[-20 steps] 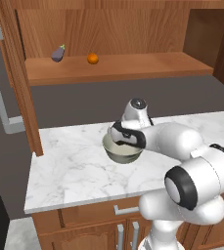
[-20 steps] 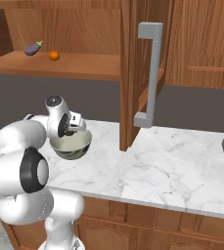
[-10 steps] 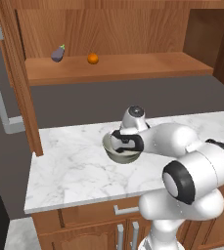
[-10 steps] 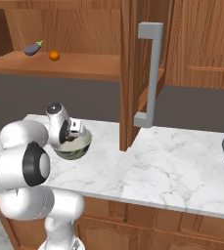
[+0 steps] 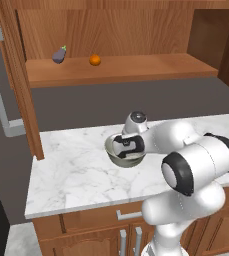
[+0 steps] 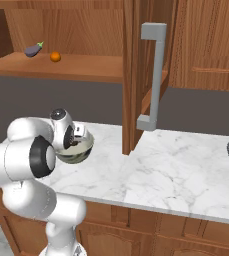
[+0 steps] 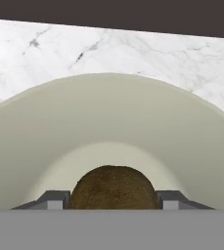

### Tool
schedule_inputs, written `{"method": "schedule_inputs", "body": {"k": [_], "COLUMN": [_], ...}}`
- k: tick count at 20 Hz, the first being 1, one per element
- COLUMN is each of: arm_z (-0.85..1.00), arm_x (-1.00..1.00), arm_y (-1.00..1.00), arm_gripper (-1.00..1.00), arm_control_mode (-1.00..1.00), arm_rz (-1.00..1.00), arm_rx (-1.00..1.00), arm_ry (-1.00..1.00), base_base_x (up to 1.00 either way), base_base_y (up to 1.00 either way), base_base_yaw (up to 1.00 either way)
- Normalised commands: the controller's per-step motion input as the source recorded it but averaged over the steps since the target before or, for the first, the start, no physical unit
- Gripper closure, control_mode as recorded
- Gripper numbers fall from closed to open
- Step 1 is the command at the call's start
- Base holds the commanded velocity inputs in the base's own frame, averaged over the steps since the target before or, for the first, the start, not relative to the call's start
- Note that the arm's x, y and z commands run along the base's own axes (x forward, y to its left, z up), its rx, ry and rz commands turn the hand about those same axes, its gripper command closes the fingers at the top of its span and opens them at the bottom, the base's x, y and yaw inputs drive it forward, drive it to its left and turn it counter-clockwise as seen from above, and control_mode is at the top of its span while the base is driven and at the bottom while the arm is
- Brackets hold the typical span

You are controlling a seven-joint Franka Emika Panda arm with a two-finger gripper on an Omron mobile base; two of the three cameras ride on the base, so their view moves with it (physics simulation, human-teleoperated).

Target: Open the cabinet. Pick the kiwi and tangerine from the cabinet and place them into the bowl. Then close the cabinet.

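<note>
- The cabinet [image 5: 111, 35] stands open across the top of the left base view, its doors swung out.
- The tangerine [image 5: 95, 60] sits on the shelf, upper left.
- The brown kiwi [image 7: 112, 188] lies low inside the bowl [image 7: 108, 117], at the hand view's bottom centre.

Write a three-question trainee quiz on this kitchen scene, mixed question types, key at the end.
1. True or false: the tangerine lies in the bowl.
2. Which fruit sits between the gripper's fingertips? A) kiwi B) tangerine C) eggplant
3. Fill in: the cabinet doors stand ____.

Key:
1. False; it sits on the cabinet shelf beside the eggplant.
2. A
3. open
</note>
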Motion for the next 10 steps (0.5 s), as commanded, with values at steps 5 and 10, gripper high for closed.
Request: {"method": "schedule_inputs", "body": {"k": [5, 10], "arm_z": [-0.02, 0.0], "arm_x": [0.07, 0.0], "arm_y": [0.0, 0.0], "arm_gripper": [1.0, -1.0], "arm_control_mode": [-1.0, -1.0], "arm_rz": [0.0, 0.0], "arm_rx": [0.0, 0.0], "arm_ry": [0.0, 0.0], "base_base_x": [0.0, 0.0], "base_base_y": [0.0, 0.0], "base_base_yaw": [0.0, 0.0]}}
